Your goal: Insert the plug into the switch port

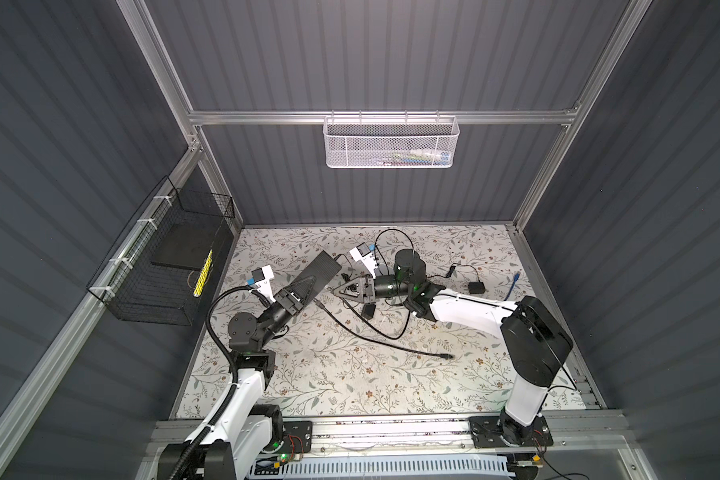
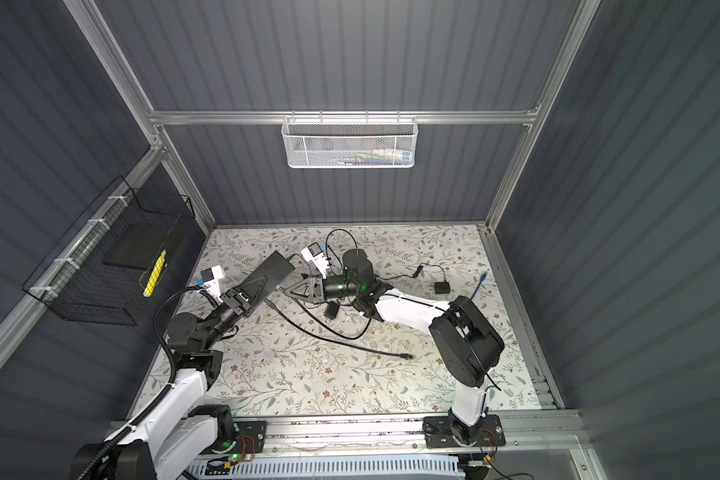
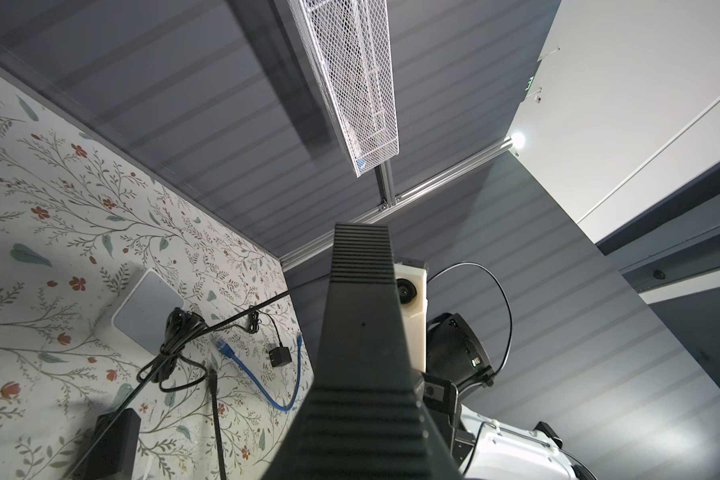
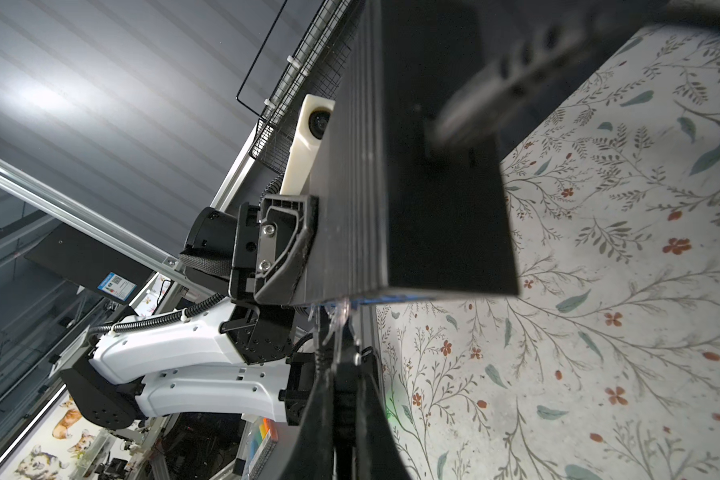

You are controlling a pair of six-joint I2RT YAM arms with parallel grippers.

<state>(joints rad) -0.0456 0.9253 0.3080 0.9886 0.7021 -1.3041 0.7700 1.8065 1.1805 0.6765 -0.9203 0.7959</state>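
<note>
The left gripper point(image 1: 309, 282) clamps the switch point(image 1: 326, 265) off the table, presenting its ports; the right gripper point(image 1: 335, 291) pinches the plug point(image 4: 336, 322) tight. This looks like alignment before insertion.

This is a robot lab booth. Grey ribbed walls point(image 1: 371, 54) and metal frame bars point(image 1: 246, 117) box in a flowery surface point(image 1: 350, 374). The left arm point(image 1: 242, 399) and right arm point(image 1: 466, 311) are bolted to a front rail point(image 1: 391, 428).
</note>
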